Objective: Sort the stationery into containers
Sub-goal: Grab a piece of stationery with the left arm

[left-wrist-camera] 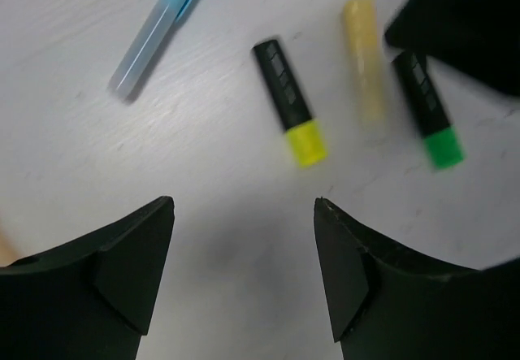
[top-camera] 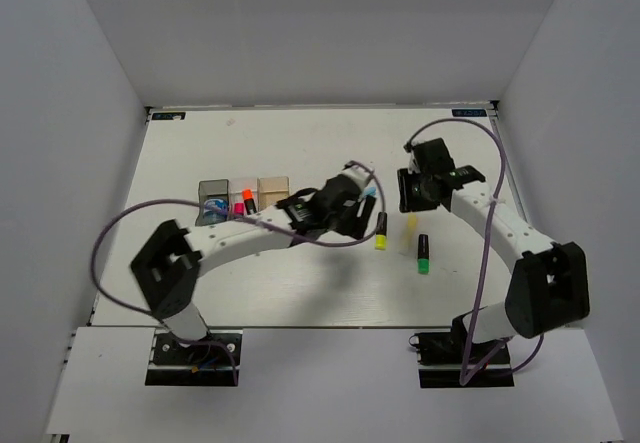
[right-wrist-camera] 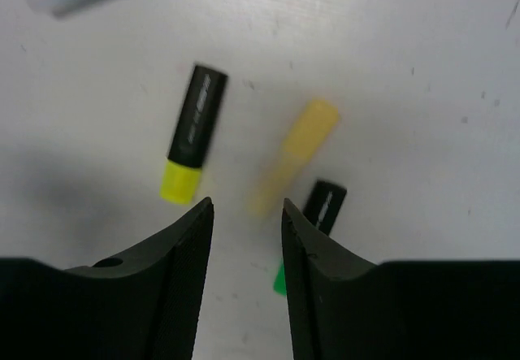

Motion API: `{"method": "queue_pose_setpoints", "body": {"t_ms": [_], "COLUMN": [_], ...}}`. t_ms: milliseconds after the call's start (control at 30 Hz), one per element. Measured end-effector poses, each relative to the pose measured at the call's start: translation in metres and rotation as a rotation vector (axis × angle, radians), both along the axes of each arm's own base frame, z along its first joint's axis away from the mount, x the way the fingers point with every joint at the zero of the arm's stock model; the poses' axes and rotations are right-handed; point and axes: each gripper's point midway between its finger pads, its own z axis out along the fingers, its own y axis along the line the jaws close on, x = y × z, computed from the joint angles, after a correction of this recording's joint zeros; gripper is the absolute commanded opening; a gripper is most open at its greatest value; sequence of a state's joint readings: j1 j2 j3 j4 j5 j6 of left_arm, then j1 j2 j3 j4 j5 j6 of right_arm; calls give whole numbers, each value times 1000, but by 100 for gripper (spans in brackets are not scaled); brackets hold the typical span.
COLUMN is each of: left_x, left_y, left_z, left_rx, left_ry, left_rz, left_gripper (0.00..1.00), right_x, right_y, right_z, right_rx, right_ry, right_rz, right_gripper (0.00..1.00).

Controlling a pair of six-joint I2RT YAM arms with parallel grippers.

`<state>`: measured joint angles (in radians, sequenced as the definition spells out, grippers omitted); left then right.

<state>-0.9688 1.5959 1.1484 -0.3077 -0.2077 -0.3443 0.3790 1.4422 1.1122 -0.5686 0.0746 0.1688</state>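
**Two arms close in on loose stationery.** The left gripper (left-wrist-camera: 244, 275) hangs over the white surface (top-camera: 280, 143), jaws spread wide with nothing between them. In its wrist view the yellow-capped marker (left-wrist-camera: 288, 100) lies flat between twelve and one o'clock, cap end nearest. A pale blue stick (left-wrist-camera: 154, 35) lies at eleven o'clock. A cream stick (left-wrist-camera: 363, 55) and a green-capped marker (left-wrist-camera: 428, 112) lie at one to two o'clock. All four lie apart from one another.

The right gripper (right-wrist-camera: 248, 266) hovers close by, its jaws parted only narrowly and empty. In its own view the cream stick's lower end sits at twelve o'clock just past the fingertips, and the green-capped marker is partly hidden behind one finger.

From above, the containers (top-camera: 243, 183) stand at nine o'clock from the left gripper, well apart from the loose pieces. The middle bin already holds orange- and pink-capped markers, and the grey one holds something blue.

The step in hand looks to be the left arm's pick of the yellow-capped marker. Done well, the jaws would centre over the black barrel and turn to close on its long sides rather than its ends. The gripper would then descend straight, so that neither finger nudges the sticks on either side. With the two grippers so near each other, one arm would probably do best to hold off while the other picks.
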Motion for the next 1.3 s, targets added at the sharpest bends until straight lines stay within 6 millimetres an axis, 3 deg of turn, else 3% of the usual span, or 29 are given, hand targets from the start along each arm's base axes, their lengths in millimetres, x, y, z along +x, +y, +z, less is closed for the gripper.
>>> {"method": "queue_pose_setpoints", "body": {"t_ms": [100,233,467,767,933,1000,1033,1067,1167,1300], "left_x": [18,28,30,34,33,32,32,33,35,36], "left_y": [-49,-80,-83,-98,-94,-91,-89,-86,-80,-73], "left_z": [-6,-40,-94,-106,-108,-109,-110,-111,-113,-113], "left_rx": [-14,12,95,103,132,147,157,167,188,218], "left_ry": [15,97,229,255,239,232,227,223,206,174], "left_rz": [35,99,214,257,275,283,288,295,309,323], "left_gripper": [79,77,75,72,69,62,55,41,26,12], "right_x": [-32,-44,-42,-42,-43,-43,-43,-43,-43,-43], "right_y": [-20,-39,-57,-62,-61,-60,-60,-60,-60,-60], "right_z": [-15,-13,-9,2,5,6,6,6,7,8], "right_rx": [-20,5,69,160,201,216,222,229,245,265], "right_ry": [69,69,81,69,72,76,77,79,82,88], "right_rz": [-23,-79,-166,-194,-198,-196,-196,-197,-199,-206], "right_gripper": [42,42,42,42,42,42,42,42,42,42]}}
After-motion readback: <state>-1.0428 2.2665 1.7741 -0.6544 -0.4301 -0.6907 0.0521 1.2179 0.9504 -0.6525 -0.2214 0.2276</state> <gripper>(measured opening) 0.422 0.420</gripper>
